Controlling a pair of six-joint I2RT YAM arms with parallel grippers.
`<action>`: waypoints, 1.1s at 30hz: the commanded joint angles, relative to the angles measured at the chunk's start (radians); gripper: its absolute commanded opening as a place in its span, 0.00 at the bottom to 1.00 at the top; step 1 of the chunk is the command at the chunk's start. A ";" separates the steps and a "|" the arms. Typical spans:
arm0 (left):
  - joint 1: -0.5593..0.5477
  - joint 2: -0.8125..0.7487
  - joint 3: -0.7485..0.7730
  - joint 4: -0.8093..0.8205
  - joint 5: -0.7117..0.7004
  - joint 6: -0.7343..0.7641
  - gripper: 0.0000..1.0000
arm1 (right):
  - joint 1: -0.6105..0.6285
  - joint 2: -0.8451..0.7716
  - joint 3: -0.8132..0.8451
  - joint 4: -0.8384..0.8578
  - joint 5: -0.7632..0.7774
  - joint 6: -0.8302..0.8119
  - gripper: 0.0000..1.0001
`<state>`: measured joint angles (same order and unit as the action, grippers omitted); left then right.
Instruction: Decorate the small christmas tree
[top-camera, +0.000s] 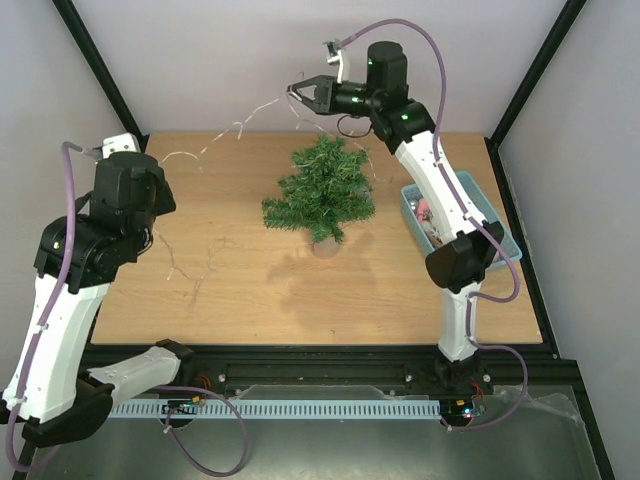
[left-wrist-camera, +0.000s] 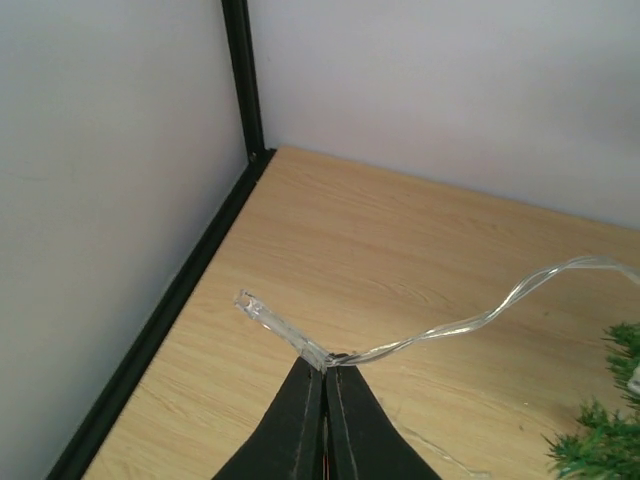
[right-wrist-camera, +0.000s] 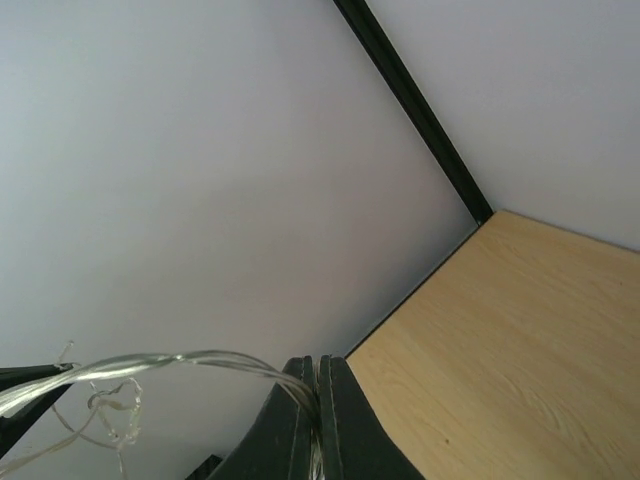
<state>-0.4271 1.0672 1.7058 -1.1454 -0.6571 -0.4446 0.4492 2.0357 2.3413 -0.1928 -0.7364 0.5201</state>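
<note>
A: So, where is the small christmas tree (top-camera: 320, 190)?

B: Near the middle of the table (top-camera: 400, 290) in the top view, standing on its round brownish base (top-camera: 327, 246), clear of both arms.

A: And the left end effector (left-wrist-camera: 323, 368)?

B: Out toward 9 o'clock from the tree, by the left wall. Its wrist camera shows both fingers pressed together, pinching a clear wire (left-wrist-camera: 281, 329). A short stub of that wire sticks out past the fingertips toward 10 o'clock, and the rest curves away toward 3 o'clock, above the wood. A few green needle tips show at about 4 o'clock in that view.

A: The right end effector (right-wrist-camera: 318, 378)?

B: Raised toward 12 o'clock from the tree, in front of the back wall. It is clamped as well: several clear strands run in between its closed fingers and loop off toward 9 o'clock in its wrist view.

A: Does the wire touch the tree?

B: From above, the wire hangs in the air between the two arms, passing the tree at about 10 to 11 o'clock. I cannot tell whether any strand touches the branches. More of it lies loose on the table at about 8 o'clock from the tree.

A: Anything else?

B: A light-blue basket (top-camera: 505, 240) at 3 o'clock from the tree, partly behind the right arm, with small items inside, too small to name
</note>
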 joint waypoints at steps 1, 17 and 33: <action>0.037 -0.029 -0.052 0.082 0.117 -0.007 0.02 | 0.003 0.023 0.043 -0.073 -0.037 -0.037 0.01; 0.079 -0.028 0.311 -0.072 0.297 -0.035 0.02 | 0.003 0.009 0.047 -0.167 -0.037 -0.121 0.53; 0.062 0.037 0.603 -0.140 0.363 -0.063 0.02 | -0.034 -0.088 0.048 -0.244 0.001 -0.125 0.56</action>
<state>-0.3542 1.0885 2.2005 -1.2758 -0.3531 -0.4858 0.4347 2.0468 2.3524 -0.3985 -0.7540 0.3832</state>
